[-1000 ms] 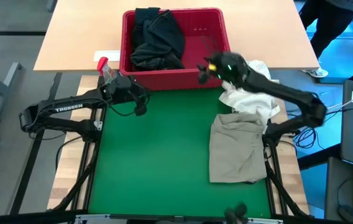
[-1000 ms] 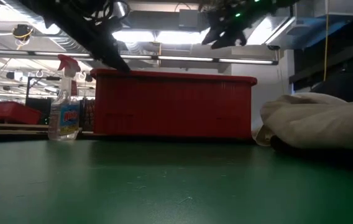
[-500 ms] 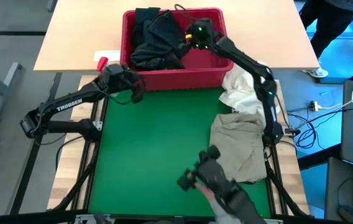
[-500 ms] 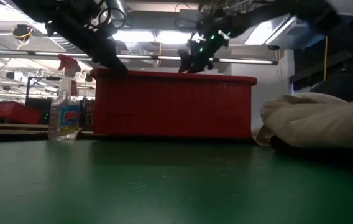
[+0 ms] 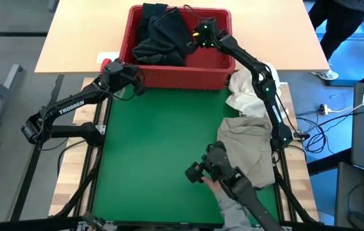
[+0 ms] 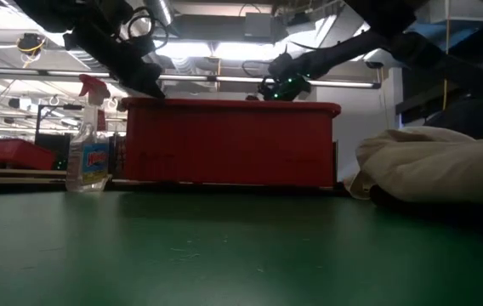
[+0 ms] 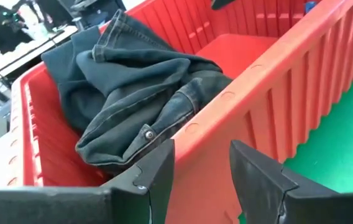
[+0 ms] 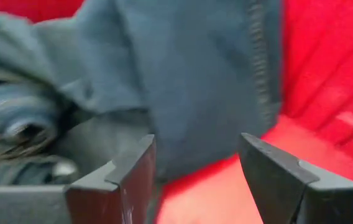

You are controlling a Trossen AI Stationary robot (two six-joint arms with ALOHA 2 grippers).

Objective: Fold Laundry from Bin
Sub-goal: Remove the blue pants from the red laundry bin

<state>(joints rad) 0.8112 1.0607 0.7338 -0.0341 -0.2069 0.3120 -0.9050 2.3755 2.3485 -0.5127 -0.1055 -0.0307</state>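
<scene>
**Reaching into the red bin, both sets of fingers parted and holding nothing**

Hovering over the inside of the bin, the right gripper hangs just beside the heap of dark laundry, its fingers spread apart with nothing between them. Just ahead of those fingers the right wrist view shows charcoal cloth with a stitched seam, and bare red bin floor beside it. The dark laundry fills the half of the bin farther from the right arm's base.

The left gripper sits at the near wall of the bin, at the corner closest to the left arm. Its fingers stand apart and empty, one on each side of the bin's thick rim as seen from the left wrist; whether they touch the rim I cannot tell. Just beyond them lies a dark denim garment with a metal button, inside the bin.

Near the right arm's base, well away from both sets of fingers, a khaki garment lies on the green bench, with a white cloth bundle between it and the bin. A spray bottle stands beside the bin, near the left fingers
</scene>
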